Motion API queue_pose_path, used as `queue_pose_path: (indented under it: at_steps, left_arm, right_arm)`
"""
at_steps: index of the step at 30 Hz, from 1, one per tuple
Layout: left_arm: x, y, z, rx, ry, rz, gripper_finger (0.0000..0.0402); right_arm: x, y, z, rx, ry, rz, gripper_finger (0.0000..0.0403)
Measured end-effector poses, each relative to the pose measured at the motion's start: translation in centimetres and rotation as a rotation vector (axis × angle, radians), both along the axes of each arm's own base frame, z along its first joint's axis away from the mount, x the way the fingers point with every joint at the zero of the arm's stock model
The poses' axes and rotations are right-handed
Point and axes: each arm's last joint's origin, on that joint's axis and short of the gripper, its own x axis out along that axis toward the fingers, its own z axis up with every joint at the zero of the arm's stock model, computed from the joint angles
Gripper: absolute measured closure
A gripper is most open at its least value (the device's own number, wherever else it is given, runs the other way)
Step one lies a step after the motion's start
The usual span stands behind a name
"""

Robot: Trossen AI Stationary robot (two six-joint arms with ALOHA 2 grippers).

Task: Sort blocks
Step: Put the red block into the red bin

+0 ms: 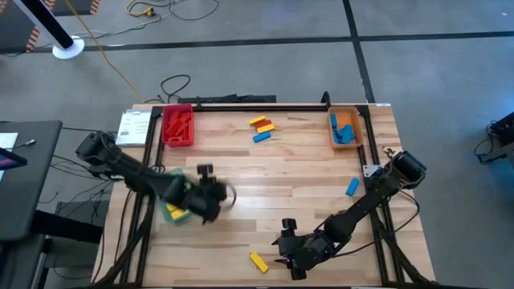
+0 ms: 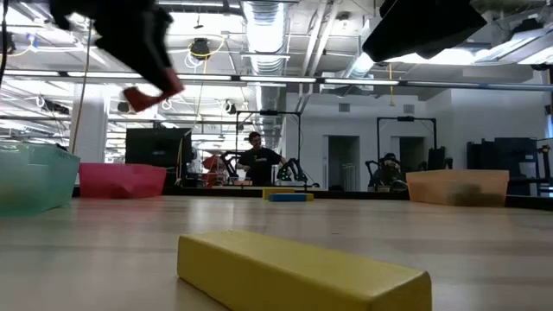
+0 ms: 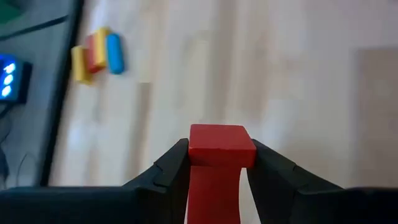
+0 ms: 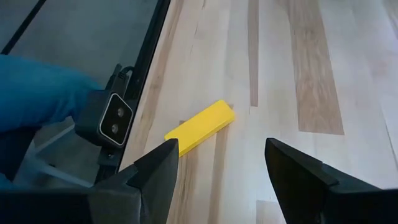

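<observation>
The pale butcher-block wooden table (image 1: 305,185) looks smooth with a soft sheen; the long yellow rectangular block (image 4: 200,127) and the red rectangular block (image 3: 221,145) look like matt painted wood; the translucent red plastic tray (image 2: 122,180) appears faintly glossy

No readable text shows anywhere, and the white sheet (image 1: 133,126) at the worktop's far left corner carries print too small to read.
</observation>
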Motion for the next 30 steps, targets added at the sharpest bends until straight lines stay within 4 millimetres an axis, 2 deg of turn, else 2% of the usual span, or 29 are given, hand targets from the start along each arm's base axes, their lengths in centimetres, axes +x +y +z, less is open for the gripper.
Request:
queue_pose_path:
  at_steps: [4, 8, 12, 17, 23, 30]
  left_arm:
    - [0.9, 4.5, 1.1, 0.039, 0.004, 0.089, 0.0274]
    - [0.7, 9.4, 2.3, 0.071, 0.005, 0.192, 0.0274]
    - [-0.4, 14.3, 3.4, 0.075, 0.011, 0.302, 0.0274]
    - [-2.8, 19.6, 4.3, 0.039, 0.009, 0.445, 0.0274]
    - [-5.6, 24.2, 4.6, -0.056, -0.006, 0.574, 0.0274]
    - [-8.8, 27.7, 2.6, -0.134, 0.047, 0.691, 0.0274]
  right_arm:
    - [0.0, 0.0, 0.0, -0.003, -0.001, 0.002, 0.0148]
    - [0.0, 0.0, 0.0, -0.007, -0.002, 0.004, 0.0148]
    - [0.0, 0.0, 0.0, -0.01, -0.001, 0.005, 0.0148]
    - [-0.1, 0.0, -0.1, -0.016, 0.007, 0.004, 0.0148]
    - [-0.3, -0.1, -0.3, -0.025, 0.033, -0.002, 0.0148]
    - [-0.4, -0.2, -0.4, 0.004, 0.055, -0.038, 0.0148]
